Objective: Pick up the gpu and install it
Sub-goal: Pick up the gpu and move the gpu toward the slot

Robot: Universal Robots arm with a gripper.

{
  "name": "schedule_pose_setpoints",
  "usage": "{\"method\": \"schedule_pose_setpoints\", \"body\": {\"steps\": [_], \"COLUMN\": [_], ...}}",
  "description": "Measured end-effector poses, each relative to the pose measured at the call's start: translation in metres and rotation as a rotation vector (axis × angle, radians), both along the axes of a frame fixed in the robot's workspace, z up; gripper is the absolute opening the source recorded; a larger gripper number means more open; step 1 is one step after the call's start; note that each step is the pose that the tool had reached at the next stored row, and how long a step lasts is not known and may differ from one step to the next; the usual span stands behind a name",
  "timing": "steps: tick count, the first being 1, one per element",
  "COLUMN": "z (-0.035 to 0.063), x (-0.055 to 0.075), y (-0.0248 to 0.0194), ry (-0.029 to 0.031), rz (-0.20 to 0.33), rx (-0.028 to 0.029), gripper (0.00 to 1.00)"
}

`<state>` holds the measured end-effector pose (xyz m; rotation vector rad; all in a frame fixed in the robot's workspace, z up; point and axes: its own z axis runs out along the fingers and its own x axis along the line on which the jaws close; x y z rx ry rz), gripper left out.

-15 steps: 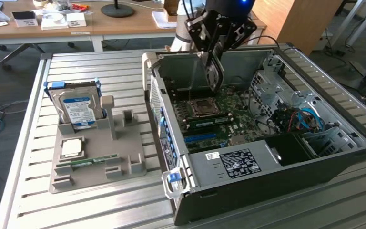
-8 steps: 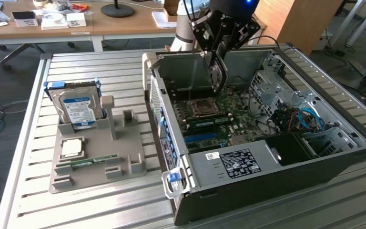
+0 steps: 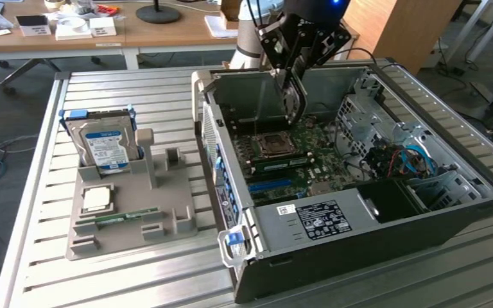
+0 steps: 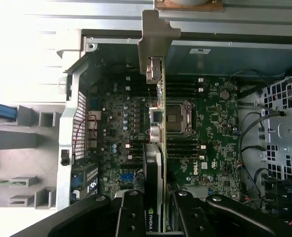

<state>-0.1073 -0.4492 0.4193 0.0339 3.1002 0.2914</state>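
The gripper (image 3: 296,67) hangs in the upper middle of the exterior view, over the open computer case (image 3: 358,256). Its jaws are narrow, clamped on the gpu (image 3: 293,102), which hangs on edge above the motherboard (image 3: 315,151) and has not yet reached it. In the wrist view the fingers (image 4: 131,212) pinch the gpu (image 4: 155,158) from both sides, with its metal bracket (image 4: 158,39) at the far end, near the case wall.

Below the card lies the CPU socket (image 3: 272,144). A metal drive cage (image 3: 242,96) stands close beside the card on the exterior view's right. The power supply (image 3: 320,218) sits lower in the case, and blue cables (image 3: 418,157) lie to the right.

On the slatted table (image 3: 126,90), at the exterior view's left, a grey holder (image 3: 131,224) carries an upright hard drive (image 3: 108,144), a processor chip (image 3: 97,199) and a RAM stick (image 3: 118,218), well apart from the gripper.
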Motion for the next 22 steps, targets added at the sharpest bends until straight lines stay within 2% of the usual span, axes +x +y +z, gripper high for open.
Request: {"method": "schedule_pose_setpoints", "body": {"steps": [13,22], "z": [0.0000,0.0000], "x": [0.011,0.011], "y": [0.0000,0.0000], "ry": [0.0001,0.0000], "rz": [0.000,0.001], "rx": [0.0000,0.0001], "gripper": [0.27,0.27]}}
